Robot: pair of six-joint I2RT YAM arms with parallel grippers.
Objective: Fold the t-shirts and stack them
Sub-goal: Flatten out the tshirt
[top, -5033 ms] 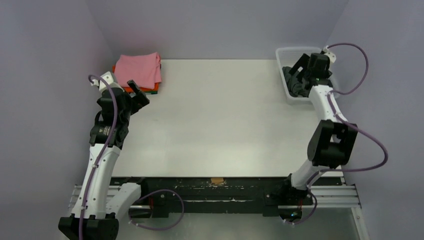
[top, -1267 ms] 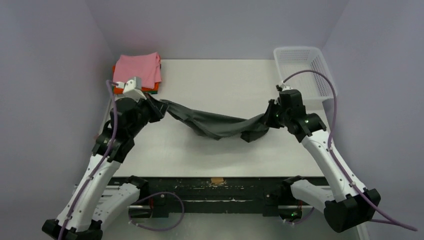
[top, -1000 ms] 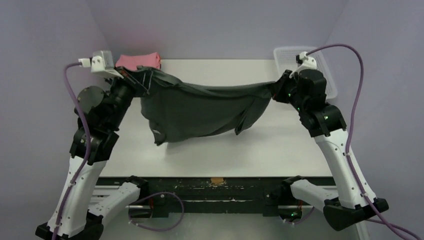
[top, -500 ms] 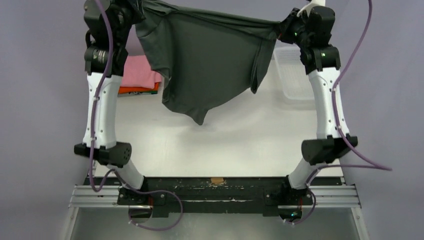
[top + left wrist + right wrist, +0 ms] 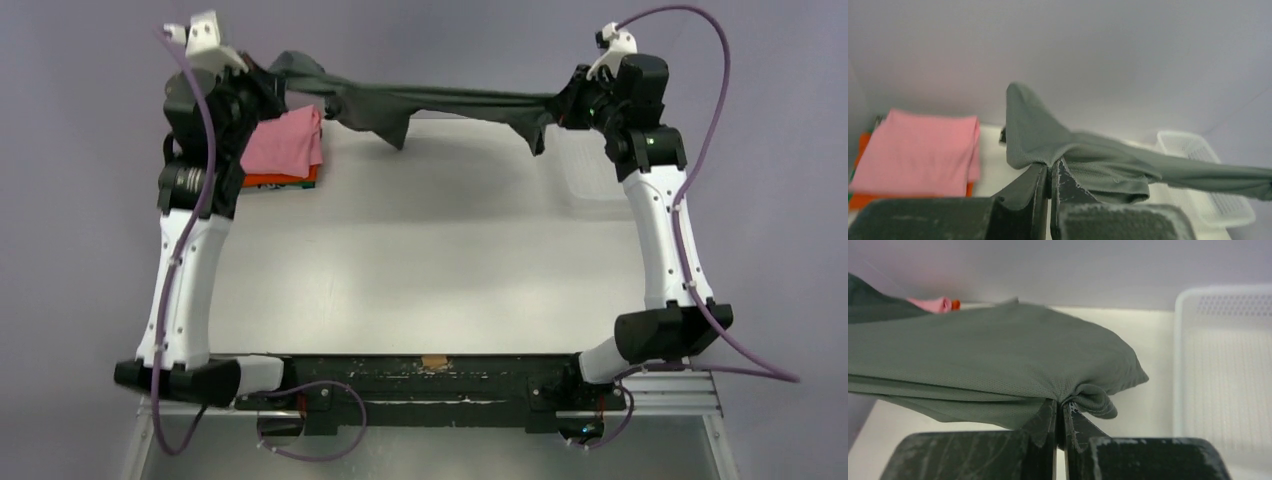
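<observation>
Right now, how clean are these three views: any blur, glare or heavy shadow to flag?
Top external: even light, no glare; the grey t-shirt casts a faint shadow on the table, and the white basket nearly washes out against it. Left wrist: cloth weave sharp, the left gripper in the foreground soft. Right wrist: same, the right gripper blurred, weave crisp.

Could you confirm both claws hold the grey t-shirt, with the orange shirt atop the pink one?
Not quite: the pink shirt lies atop the orange shirt, as the left wrist view shows; the left claw and right claw do hold the grey t-shirt.
</observation>
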